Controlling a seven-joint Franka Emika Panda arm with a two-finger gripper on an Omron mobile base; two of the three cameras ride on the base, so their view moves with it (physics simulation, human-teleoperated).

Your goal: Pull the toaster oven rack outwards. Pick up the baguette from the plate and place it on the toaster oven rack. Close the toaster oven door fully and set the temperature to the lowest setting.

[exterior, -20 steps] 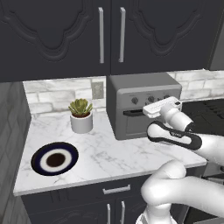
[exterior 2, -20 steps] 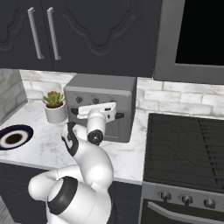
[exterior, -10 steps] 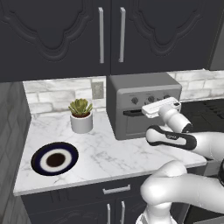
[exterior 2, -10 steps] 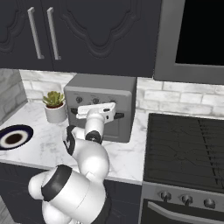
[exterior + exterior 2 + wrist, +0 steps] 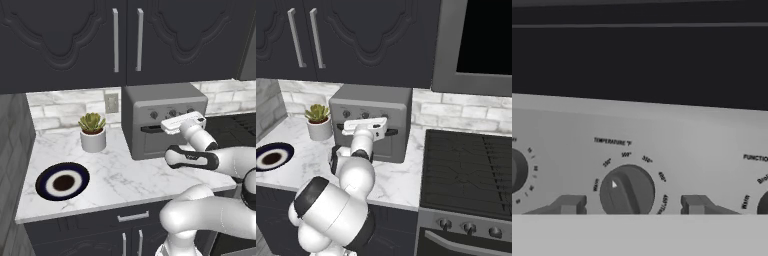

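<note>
A white robot arm reaches across the marble tabletop and holds its pincer up against the control panel of the grey toaster oven, which stands against the tiled back wall between a small potted succulent and the black stove. Seen from the hand, the two dark fingertips stand apart on either side of the temperature knob, not touching it; the jaws are moderately wide and hold nothing. The knob's pointer mark sits toward the upper left of the dial, near the low end of the printed scale. A second knob shows at the left edge of the panel and the edge of a third at the right, under the word "function".

The toaster oven door stands shut, its dark handle bar just below the panel. The baguette and the rack cannot be seen from outside. The round navy plate, with its white ring and brown centre, lies bare near the front left of the tabletop, well apart from the oven. Dark cabinets hang above.
</note>
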